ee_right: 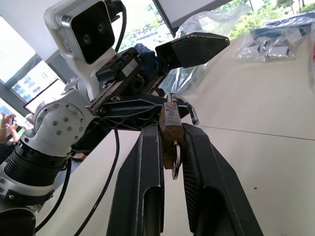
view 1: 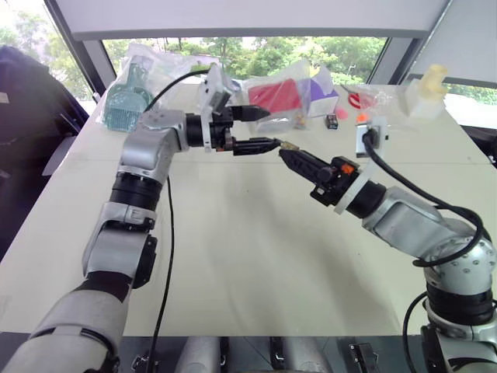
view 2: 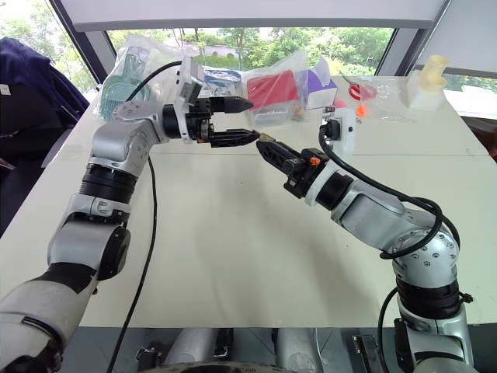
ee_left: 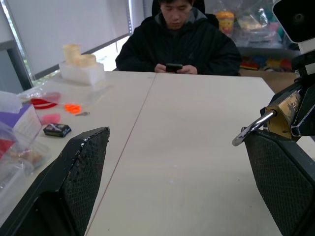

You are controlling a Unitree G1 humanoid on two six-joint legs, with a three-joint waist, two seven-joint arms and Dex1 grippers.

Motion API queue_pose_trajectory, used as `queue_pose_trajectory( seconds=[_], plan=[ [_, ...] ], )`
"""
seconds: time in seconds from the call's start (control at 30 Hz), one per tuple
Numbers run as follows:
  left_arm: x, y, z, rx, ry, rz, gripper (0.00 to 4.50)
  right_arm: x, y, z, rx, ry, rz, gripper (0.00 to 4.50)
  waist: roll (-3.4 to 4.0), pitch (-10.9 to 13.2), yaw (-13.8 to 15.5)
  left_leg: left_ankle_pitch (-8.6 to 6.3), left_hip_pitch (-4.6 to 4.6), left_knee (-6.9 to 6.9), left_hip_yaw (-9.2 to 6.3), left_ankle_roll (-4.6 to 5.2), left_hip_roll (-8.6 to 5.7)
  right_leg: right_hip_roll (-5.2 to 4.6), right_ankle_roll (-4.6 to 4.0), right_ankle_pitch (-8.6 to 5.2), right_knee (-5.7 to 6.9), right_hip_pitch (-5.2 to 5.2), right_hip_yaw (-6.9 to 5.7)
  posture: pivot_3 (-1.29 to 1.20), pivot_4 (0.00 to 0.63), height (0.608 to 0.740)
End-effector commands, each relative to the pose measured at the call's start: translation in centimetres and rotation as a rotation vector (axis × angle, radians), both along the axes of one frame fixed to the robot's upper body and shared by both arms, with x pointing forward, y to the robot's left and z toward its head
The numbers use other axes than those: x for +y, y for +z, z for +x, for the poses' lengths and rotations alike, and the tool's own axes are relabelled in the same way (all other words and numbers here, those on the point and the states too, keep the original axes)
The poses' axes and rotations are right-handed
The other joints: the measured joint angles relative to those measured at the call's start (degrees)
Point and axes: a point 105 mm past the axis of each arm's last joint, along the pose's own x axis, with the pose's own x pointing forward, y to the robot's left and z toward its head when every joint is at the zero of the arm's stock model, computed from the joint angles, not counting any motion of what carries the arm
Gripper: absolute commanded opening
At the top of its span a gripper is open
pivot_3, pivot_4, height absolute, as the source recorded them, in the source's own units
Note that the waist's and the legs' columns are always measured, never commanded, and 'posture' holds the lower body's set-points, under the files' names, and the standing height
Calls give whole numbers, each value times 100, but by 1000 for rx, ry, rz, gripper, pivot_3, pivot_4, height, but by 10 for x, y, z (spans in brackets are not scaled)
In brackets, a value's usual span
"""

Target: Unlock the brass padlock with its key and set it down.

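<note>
Right gripper (ee_right: 172, 147) pinches brass padlock (ee_right: 171, 129), shackle popped free, held against one finger of wide-open left gripper (view 1: 268, 128).

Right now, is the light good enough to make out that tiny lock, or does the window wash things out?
In the left eye view the windows behind the table show the green trees clearly, and the tabletop is evenly lit. In the right wrist view the brass padlock in the right gripper shows clearly against bright background. In the left wrist view its shackle glints.
</note>
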Motion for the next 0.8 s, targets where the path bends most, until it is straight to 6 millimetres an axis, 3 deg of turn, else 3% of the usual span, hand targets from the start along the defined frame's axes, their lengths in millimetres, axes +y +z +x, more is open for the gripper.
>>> queue_pose_trajectory(
  seconds=[0.03, 0.17, 0.4, 0.53, 0.8],
  plan=[
    [-6, 16, 5, -67, 31, -20, 4407, 15, 12, -22, -63, 117, 20, 30, 0, 0, 2, 0, 0, 0, 0, 0, 0, 0, 0, 0, 0, 0, 0, 0, 150, 740],
    [-12, 20, 6, -114, 33, -41, 4407, 18, 9, -25, -54, 132, 18, 30, 0, 0, 1, 0, 0, 0, 0, 0, 0, 0, 0, 0, 0, 0, 0, 0, 150, 740],
    [-11, 5, -6, -117, -46, 11, 4407, 14, 10, -19, -53, 84, 25, 30, 0, 0, -12, 0, 1, -1, 0, 0, 1, 2, 0, 0, 1, 0, 0, 0, 150, 740],
    [-12, 6, -3, -123, -23, -4, 4407, 14, 11, -18, -53, 85, 27, 30, 0, 0, 11, 0, 0, 0, 0, 0, 1, 1, 0, 0, 1, 0, 0, 0, 150, 740],
    [-11, -2, -17, -74, -110, 26, 4407, 10, 13, -11, -59, 43, 34, 30, 0, 0, -9, 0, -1, -3, -1, 0, 1, 1, 0, 0, -2, -1, 0, 0, 150, 740]
  ],
)
